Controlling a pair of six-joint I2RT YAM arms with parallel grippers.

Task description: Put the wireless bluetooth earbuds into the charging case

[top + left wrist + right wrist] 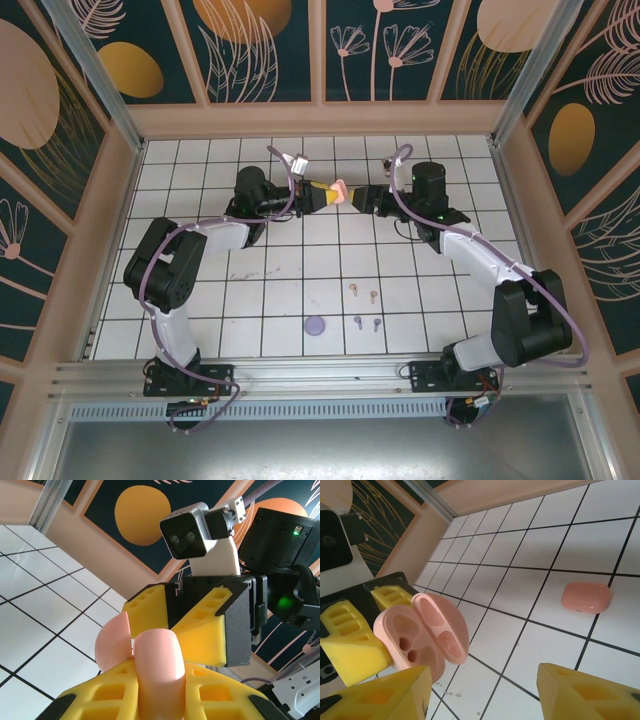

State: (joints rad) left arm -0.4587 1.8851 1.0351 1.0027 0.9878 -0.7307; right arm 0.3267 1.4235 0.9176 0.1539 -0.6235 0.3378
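Note:
My left gripper (322,196) is shut on a pale pink charging case (340,188), held above the far middle of the table. In the left wrist view the case (156,660) sits between the yellow fingers with its lid swung open to the left. The right wrist view looks into the case (420,635): both sockets are empty. My right gripper (360,196) faces it, open, with the case just beyond its left fingertip (385,692). Two tan-peach earbuds (362,292) and two purple earbuds (366,322) lie on the tiles near the front.
A round lilac case (315,324) lies left of the purple earbuds. A closed coral-pink case (586,597) rests on the tiles ahead of the right gripper. Peach walls (320,118) ring the white tiled table (260,290).

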